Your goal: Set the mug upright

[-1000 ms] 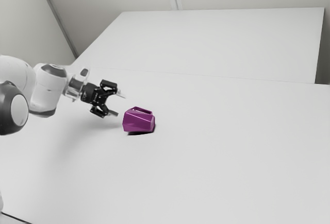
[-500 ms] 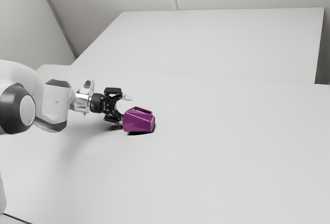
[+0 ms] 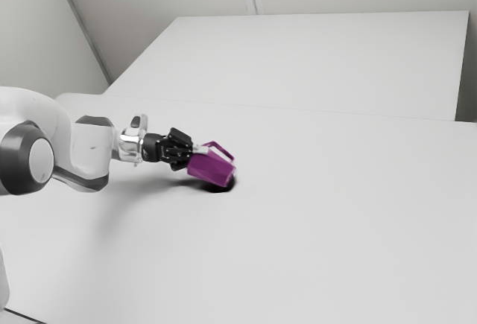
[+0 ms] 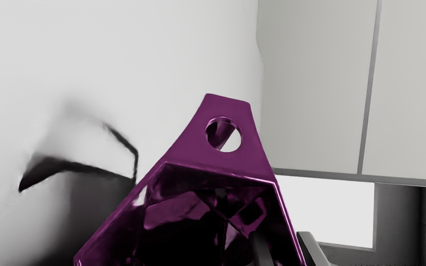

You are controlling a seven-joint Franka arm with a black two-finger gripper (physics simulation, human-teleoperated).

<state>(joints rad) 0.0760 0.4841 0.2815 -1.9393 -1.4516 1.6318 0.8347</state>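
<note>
Plain white counter (image 3: 313, 234) spreads beneath the purple mug (image 3: 211, 168), tilted with its mouth toward the arm (image 3: 91, 149). The gripper (image 3: 200, 150), nearly closed, pinches its wall, one finger inside. Glossy and seemingly stiff and light, it might pivot; this rim wall, clear of the handle (image 3: 220, 150), seems a sound hold.

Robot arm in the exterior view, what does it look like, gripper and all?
The arm is white, with bulky rounded segments and dark grey bands at its joints; one big joint has a pale round cap. The wrist section is silvery. The gripper is black and angular, with grey fingertips.
</note>
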